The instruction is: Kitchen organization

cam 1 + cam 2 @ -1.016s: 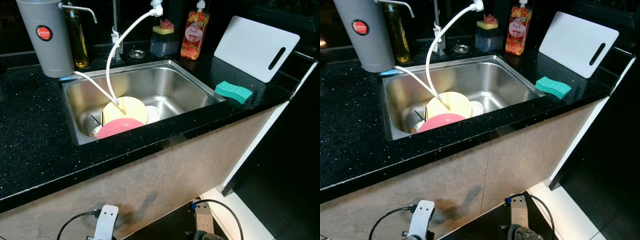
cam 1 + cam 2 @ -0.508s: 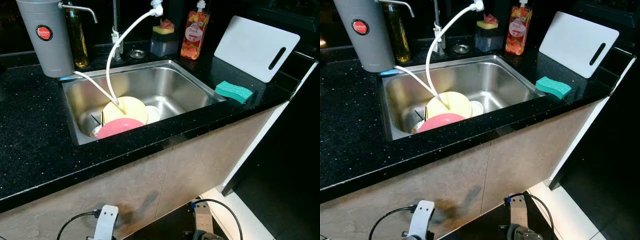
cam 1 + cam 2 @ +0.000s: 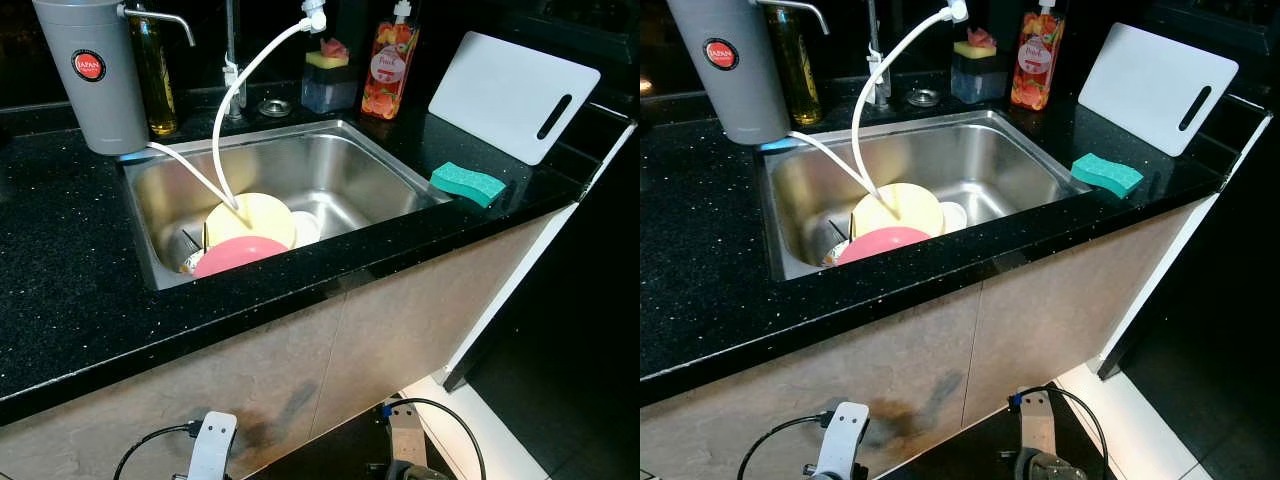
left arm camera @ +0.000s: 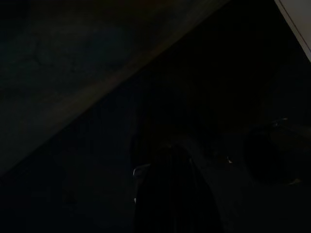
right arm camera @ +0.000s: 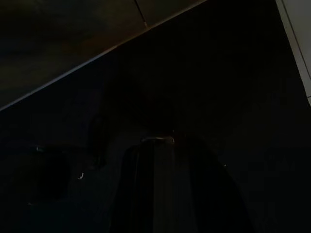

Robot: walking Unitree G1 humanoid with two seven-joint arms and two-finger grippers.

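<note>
Here, a steel sink [image 3: 350, 170] is set into a black speckled tabletop [image 3: 60, 260], and inside it, toward the near left corner, lie a yellow plate [image 3: 255, 215] and a pink plate [image 3: 235, 255] overlapping it at the front — a small white dish [image 3: 305, 228] sits just beside them on the right. A white hose [image 3: 240, 90] curves down from the tap area onto the yellow plate. A grey canister [image 3: 90, 75] stands at the sink's back left corner with an oil bottle [image 3: 155, 75] just beside it. Behind the sink are a sponge holder [image 3: 328, 80] and a soap bottle [image 3: 388, 65]. On the right, a white board [image 3: 512, 92] leans at the back, and a green sponge [image 3: 467, 183] lies near the tabletop edge. Both arms hang low before the cabinet front — the left tool [image 4: 170, 194] and right tool [image 5: 160, 189] appear as dark shapes in the wrist views, and I cannot tell whether either is spread or pressed together.
</note>
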